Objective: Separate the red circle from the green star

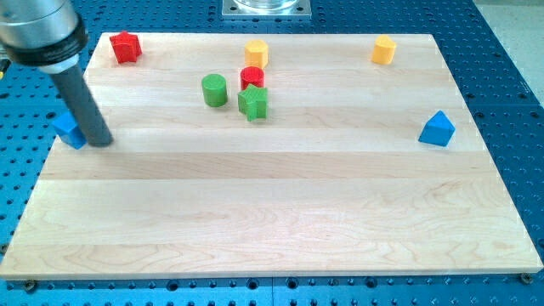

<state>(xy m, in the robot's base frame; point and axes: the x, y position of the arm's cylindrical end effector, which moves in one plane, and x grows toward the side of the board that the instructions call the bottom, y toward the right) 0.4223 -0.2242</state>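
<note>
The red circle [252, 77] sits near the view's top centre, touching the green star [253, 103] just below it. My tip [103, 141] rests on the board at the view's left edge, right beside a blue block [68, 130] and far left of the red circle and green star.
A green cylinder [214, 89] stands left of the star. A yellow block [257, 53] lies above the red circle. A red star-like block [126, 47] is at top left, a yellow block [384, 50] at top right, a blue triangle [437, 129] at right.
</note>
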